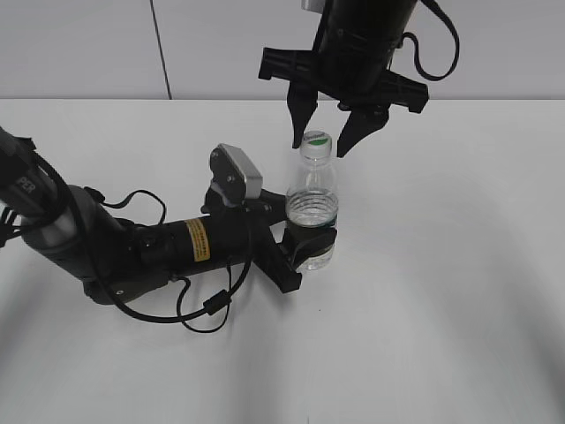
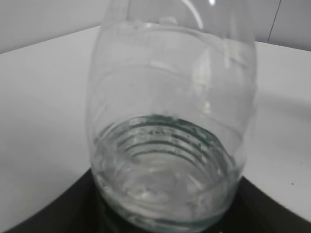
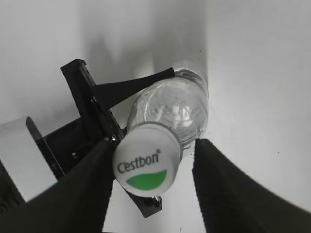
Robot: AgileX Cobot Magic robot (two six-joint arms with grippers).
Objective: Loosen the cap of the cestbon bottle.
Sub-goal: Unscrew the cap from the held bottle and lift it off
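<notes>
The cestbon bottle (image 1: 312, 208) stands upright at the table's middle, clear and ribbed, with a dark green band low down. My left gripper (image 1: 305, 246) is shut on its lower body. In the left wrist view the bottle (image 2: 170, 121) fills the frame. The white cap (image 1: 316, 140) with a green mark is on the neck. My right gripper (image 1: 322, 146) hangs from above, open, one finger on each side of the cap. In the right wrist view the cap (image 3: 146, 166) sits between the two dark fingers (image 3: 150, 179), close to the left one and apart from the right one.
The white table (image 1: 459, 291) stretches all round the bottle. The left arm (image 1: 132, 243) lies low across the table's left half with its cable looped in front. A pale wall stands behind the table.
</notes>
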